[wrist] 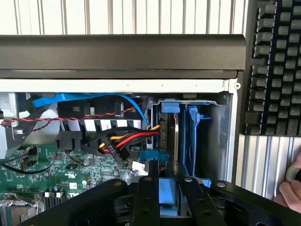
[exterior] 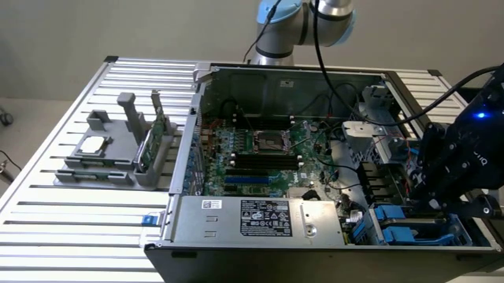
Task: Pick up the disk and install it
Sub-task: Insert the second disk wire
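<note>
1. The gripper (exterior: 447, 203) hangs over the drive bay at the computer case's corner, at about 4 o'clock in the exterior view; in the wrist view its two dark fingers (wrist: 146, 200) stand a little apart, jaws narrow, with blue plastic between them.
2. Whether the jaws grip that plastic or only straddle it cannot be told.
3. The disk (wrist: 170, 136) stands on edge in the bay, its blue carrier (wrist: 193, 136) around it, just past the fingertips.
4. Red, yellow and black cables (wrist: 127, 140) run to the bay's side.
5. The motherboard (exterior: 264, 159) lies at the case's middle, the power supply (exterior: 256, 219) at 6 o'clock.
6. A grey fixture (exterior: 118, 150) holding a green card (exterior: 157, 127) sits on the slatted tabletop (exterior: 71, 224) at 9 o'clock.
7. A keyboard (wrist: 275, 66) lies beside the case in the wrist view.
</note>
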`<state>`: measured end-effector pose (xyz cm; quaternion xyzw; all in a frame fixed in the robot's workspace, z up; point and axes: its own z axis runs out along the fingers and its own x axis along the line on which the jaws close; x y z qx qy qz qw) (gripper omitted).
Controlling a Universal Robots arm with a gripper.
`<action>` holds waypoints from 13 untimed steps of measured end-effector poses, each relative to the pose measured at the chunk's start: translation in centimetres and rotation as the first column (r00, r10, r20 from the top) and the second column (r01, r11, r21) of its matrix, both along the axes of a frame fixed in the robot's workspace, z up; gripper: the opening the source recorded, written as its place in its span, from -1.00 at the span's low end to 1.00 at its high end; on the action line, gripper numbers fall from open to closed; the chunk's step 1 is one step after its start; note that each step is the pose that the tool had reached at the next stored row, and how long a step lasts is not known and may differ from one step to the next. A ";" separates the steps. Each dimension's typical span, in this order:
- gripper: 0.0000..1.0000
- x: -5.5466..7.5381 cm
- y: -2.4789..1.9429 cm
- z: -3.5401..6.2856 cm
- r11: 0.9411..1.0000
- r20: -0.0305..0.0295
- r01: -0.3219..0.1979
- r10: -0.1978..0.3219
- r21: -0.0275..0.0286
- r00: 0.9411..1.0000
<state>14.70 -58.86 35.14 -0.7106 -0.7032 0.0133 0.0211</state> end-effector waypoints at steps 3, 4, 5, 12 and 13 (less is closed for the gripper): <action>-0.51 -0.4 0.00 0.55 1.000 0.000 0.000 0.000 0.000 1.000; -0.51 -0.6 0.00 0.72 1.000 0.000 0.000 0.000 0.000 1.000; -0.51 -0.7 0.00 0.90 1.000 0.000 0.000 0.000 0.000 1.000; -0.79 -1.4 0.02 1.25 1.000 0.000 0.000 0.000 0.000 1.000; -0.79 -1.4 0.02 1.25 1.000 0.000 0.000 0.000 0.000 1.000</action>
